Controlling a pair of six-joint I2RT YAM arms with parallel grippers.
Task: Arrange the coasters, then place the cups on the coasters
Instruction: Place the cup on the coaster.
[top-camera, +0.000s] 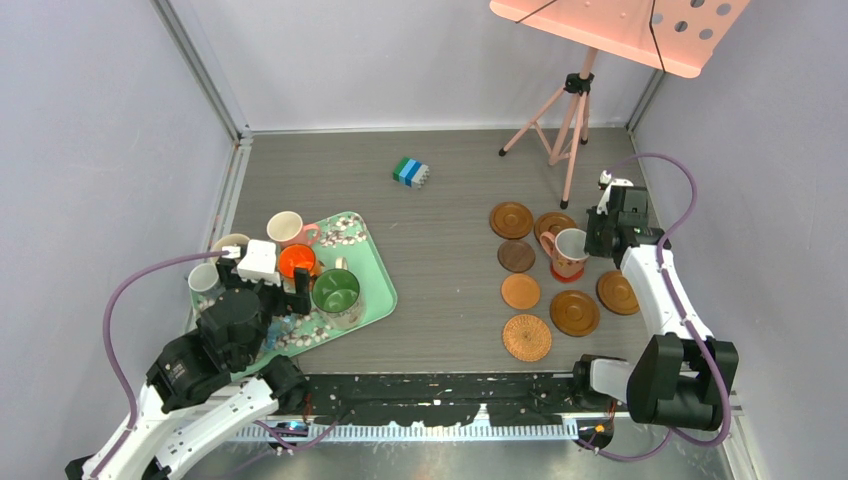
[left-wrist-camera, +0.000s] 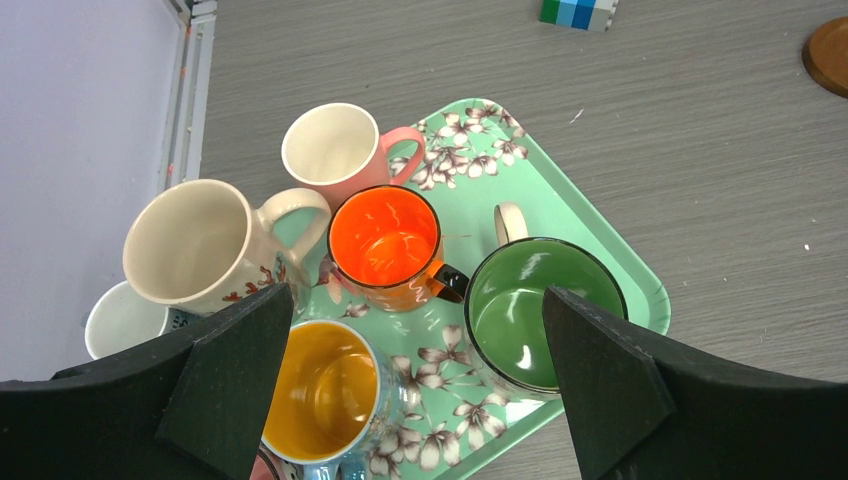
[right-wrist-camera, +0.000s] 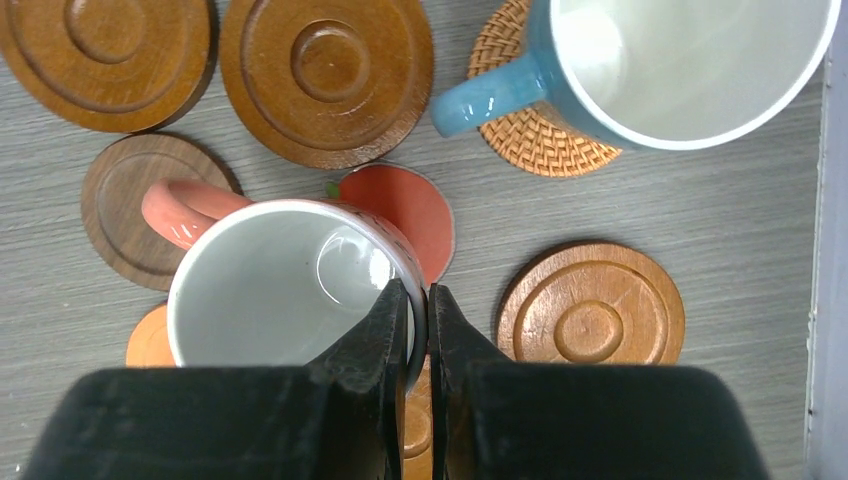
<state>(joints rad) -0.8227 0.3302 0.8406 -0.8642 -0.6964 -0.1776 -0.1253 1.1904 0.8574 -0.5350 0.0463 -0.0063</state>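
Grey wood-grain tabletop (top-camera: 450, 240) carries round ridged wooden coasters (top-camera: 575, 312) at right, where the right gripper (right-wrist-camera: 420, 300) pinches the rim of a pink-handled ceramic mug (right-wrist-camera: 285, 285) above a smooth red-orange disc (right-wrist-camera: 410, 205). At left, the left gripper (left-wrist-camera: 420, 340) hangs spread wide over glossy mugs (left-wrist-camera: 385, 245) on a mint floral tray (left-wrist-camera: 600, 240).

We see a mint-green tray (left-wrist-camera: 600, 240) with white flowers at left, mugs glazed orange (left-wrist-camera: 385, 240), green (left-wrist-camera: 530, 305) and yellow (left-wrist-camera: 325, 385) inside, brown wooden coasters (right-wrist-camera: 330, 75), a woven tan one (right-wrist-camera: 525, 140) and a blue-handled mug (right-wrist-camera: 650, 60).
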